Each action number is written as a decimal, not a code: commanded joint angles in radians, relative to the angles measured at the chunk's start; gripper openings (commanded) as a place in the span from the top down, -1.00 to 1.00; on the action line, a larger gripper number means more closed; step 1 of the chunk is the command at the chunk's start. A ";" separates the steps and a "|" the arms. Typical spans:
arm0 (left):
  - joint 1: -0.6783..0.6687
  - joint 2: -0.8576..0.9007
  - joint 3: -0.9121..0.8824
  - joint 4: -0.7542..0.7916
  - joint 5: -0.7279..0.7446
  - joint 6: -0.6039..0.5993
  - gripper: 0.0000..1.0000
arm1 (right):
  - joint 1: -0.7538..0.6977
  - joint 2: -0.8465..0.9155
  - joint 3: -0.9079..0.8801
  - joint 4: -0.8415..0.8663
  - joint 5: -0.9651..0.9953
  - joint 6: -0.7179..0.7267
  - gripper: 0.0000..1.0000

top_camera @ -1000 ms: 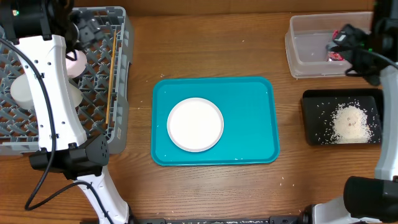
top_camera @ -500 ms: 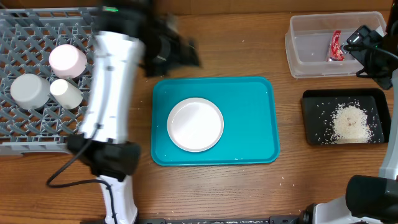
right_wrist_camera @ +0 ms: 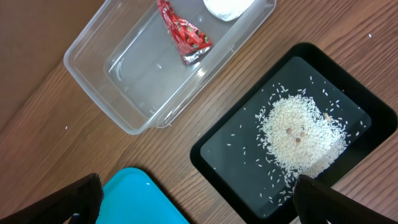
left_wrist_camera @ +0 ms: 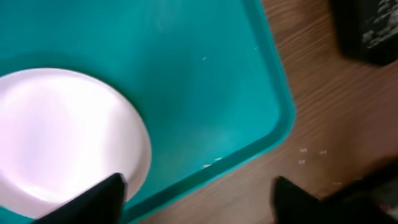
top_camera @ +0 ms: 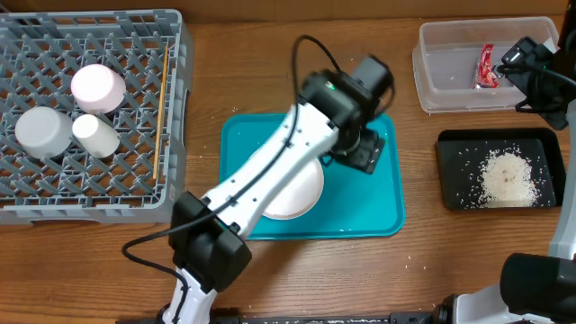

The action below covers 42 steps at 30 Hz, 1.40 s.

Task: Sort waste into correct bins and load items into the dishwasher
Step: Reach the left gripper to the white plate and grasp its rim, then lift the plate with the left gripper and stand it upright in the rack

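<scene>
So, L gripper (top_camera: 363,153) hangs over the teal tray (top_camera: 382,193), just right of the plate (top_camera: 290,191). The L arm crosses the plate diagonally and hides part of it. In the L wrist view the fingers (left_wrist_camera: 93,200) are spread wide w/ nothing between them; the plate (left_wrist_camera: 62,137) lies flat on the tray at lower left, and a few white specks dot the tray and the wood. Rack (top_camera: 135,193) sits far left holding a pink-white dish (top_camera: 97,87), a white dish (top_camera: 40,131), a cup (top_camera: 94,136), and chopsticks (top_camera: 160,117) lying lengthwise near its right wall. R gripper (right_wrist_camera: 199,208) hovers above the table by the two bins, fingers (right_wrist_camera: 68,199) apart, holding nothing. Tub (right_wrist_camera: 134,93) has the wrapper (right_wrist_camera: 183,34) inside and the tissue (right_wrist_camera: 227,6) at its far end, cut off by the frame edge. Black tray (right_wrist_camera: 217,155) sits just beside the tub, w/ rice (right_wrist_camera: 301,134) heaped mid-tray and stray grains around it.
</scene>
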 commanded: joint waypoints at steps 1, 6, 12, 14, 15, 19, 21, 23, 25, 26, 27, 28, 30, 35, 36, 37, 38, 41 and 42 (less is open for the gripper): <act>-0.013 -0.030 -0.087 0.010 -0.161 -0.131 -0.23 | 0.000 0.001 0.009 0.005 0.011 0.001 -1.00; -0.013 -0.030 -0.248 0.092 -0.139 -0.148 -0.24 | 0.000 0.001 0.009 0.005 0.011 0.001 -1.00; -0.020 -0.030 -0.406 0.256 -0.068 -0.148 -0.22 | 0.000 0.001 0.009 0.005 0.011 0.001 -1.00; -0.020 -0.030 -0.443 0.294 -0.071 -0.156 -0.22 | 0.000 0.001 0.009 0.005 0.011 0.001 -1.00; -0.020 -0.030 -0.461 0.310 -0.077 -0.164 -0.22 | 0.000 0.001 0.009 0.005 0.011 0.001 -0.99; -0.019 -0.030 -0.538 0.349 -0.176 -0.234 -0.19 | 0.000 0.001 0.009 0.005 0.011 0.001 -1.00; -0.020 -0.030 -0.573 0.391 -0.193 -0.232 -0.13 | 0.000 0.001 0.009 0.005 0.011 0.001 -1.00; -0.020 -0.030 -0.612 0.436 -0.195 -0.229 0.03 | 0.000 0.001 0.009 0.005 0.011 0.001 -1.00; -0.020 -0.030 -0.630 0.457 -0.194 -0.229 0.29 | 0.000 0.001 0.009 0.005 0.011 0.001 -1.00; -0.020 -0.030 -0.635 0.463 -0.195 -0.229 0.42 | 0.000 0.001 0.009 0.005 0.011 0.001 -1.00; -0.020 -0.030 -0.636 0.463 -0.195 -0.229 0.56 | 0.000 0.001 0.009 0.005 0.011 0.001 -0.99; -0.020 -0.030 -0.636 0.463 -0.194 -0.229 0.67 | 0.000 0.001 0.009 0.005 0.011 0.001 -1.00; -0.020 -0.031 -0.623 0.454 -0.190 -0.229 0.92 | 0.000 0.001 0.009 0.005 0.011 0.001 -1.00; 0.005 -0.033 -0.459 0.296 -0.204 -0.220 0.92 | 0.000 0.001 0.009 0.005 0.011 0.001 -1.00; 0.018 -0.034 -0.395 0.243 -0.202 -0.206 0.91 | 0.000 0.001 0.009 0.005 0.011 0.001 -1.00; 0.033 -0.034 -0.325 0.186 -0.202 -0.192 0.92 | 0.000 0.001 0.009 0.005 0.011 0.001 -1.00; 0.051 -0.034 -0.250 0.130 -0.202 -0.176 0.92 | 0.000 0.001 0.009 0.005 0.011 0.001 -1.00; 0.121 -0.034 -0.024 -0.009 -0.198 -0.110 0.92 | 0.000 0.001 0.009 0.005 0.011 0.001 -1.00; 0.152 -0.034 0.053 -0.043 -0.193 -0.082 0.92 | 0.000 0.001 0.009 0.005 0.011 0.001 -1.00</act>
